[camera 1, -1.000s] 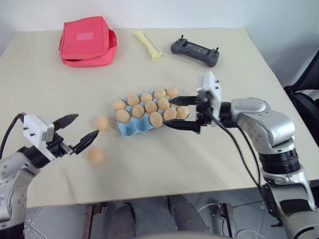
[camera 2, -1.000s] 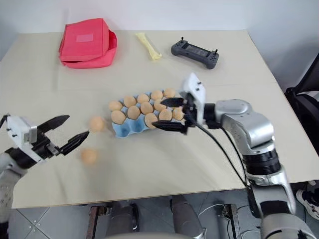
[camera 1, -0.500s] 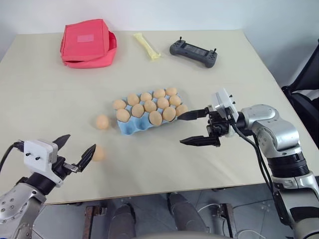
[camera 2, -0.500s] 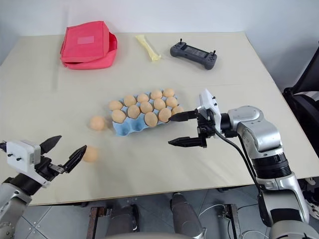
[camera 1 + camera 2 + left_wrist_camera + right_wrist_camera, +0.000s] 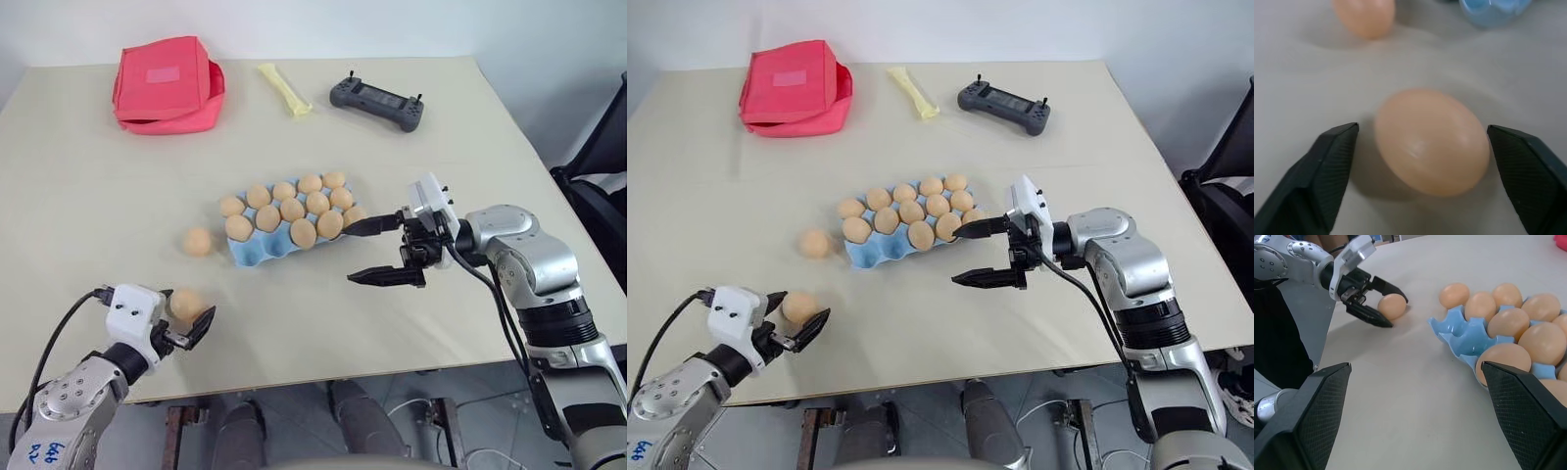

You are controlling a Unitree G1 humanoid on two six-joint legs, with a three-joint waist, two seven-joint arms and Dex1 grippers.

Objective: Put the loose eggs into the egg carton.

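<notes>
A: Eggs: two loose ones. One lies on the table just off the carton's 9 o'clock side. The other egg sits at about 7 o'clock from the carton, near the front edge.

B: And the left gripper?

A: Around that near egg, a finger on either side, gaps showing in the left wrist view. Not closed on it; the egg rests on the table.

B: The carton?

A: Mid-table, blue, most cups filled, two empty cups at its front left corner.

B: Right gripper?

A: At the carton's 4 o'clock, fingers spread wide, holding nothing, pointing toward the carton.

B: Farther back?

A: Pouch at 11 o'clock, yellow strip at 12, controller at 1.
</notes>
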